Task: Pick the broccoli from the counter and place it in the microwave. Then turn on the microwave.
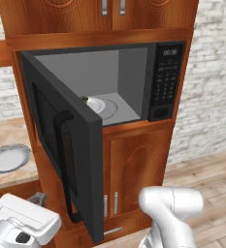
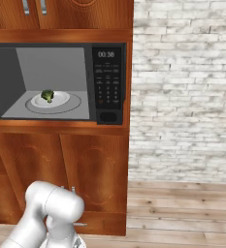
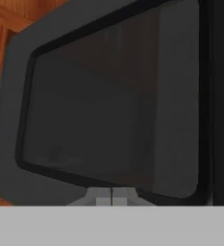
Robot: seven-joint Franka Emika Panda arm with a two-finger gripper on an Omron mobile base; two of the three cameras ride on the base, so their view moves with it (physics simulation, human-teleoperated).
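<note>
With our fingers [image 3: 112, 196] pressed together and empty a little way in front of the microwave door [image 3: 108, 105], and the broccoli [image 2: 47, 95] beyond it on the plate inside the microwave [image 2: 61, 77], we judge the next move is swinging the door closed.

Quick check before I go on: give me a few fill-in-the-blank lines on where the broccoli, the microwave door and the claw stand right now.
1. The broccoli sits on a white plate inside the ____.
2. The microwave door is ____.
3. The claw faces the door's dark ____.
4. The claw's jaws are ____.

Missing words: microwave; open; window; shut
</note>
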